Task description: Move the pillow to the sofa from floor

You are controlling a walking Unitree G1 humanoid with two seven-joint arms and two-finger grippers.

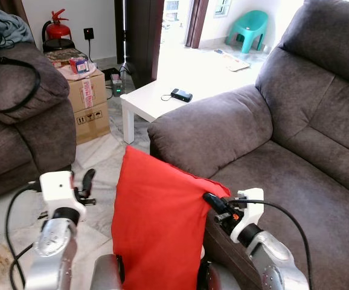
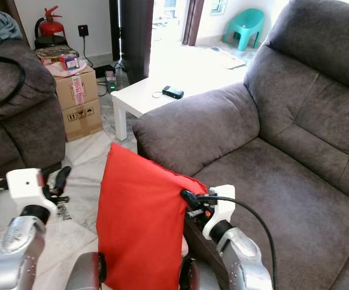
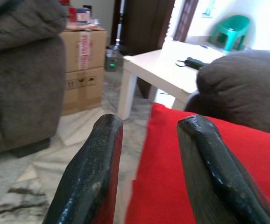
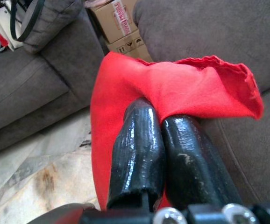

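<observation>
Two end effectors at the red pillow [image 1: 156,223], held upright off the floor against the front of the grey sofa [image 1: 295,175]. Right end effector [image 4: 160,140] clamped on the pillow's upper corner, fingers pressed together, as seen in the right wrist view. Left end effector [image 3: 146,163] spread apart beside the pillow's other edge, gripping nothing. Behind: white desk [image 1: 156,96] bearing a black device [image 1: 182,95], cardboard boxes [image 1: 87,99], fire extinguisher [image 1: 57,27], teal chair [image 1: 250,29]; marble floor [image 1: 102,157] below.
</observation>
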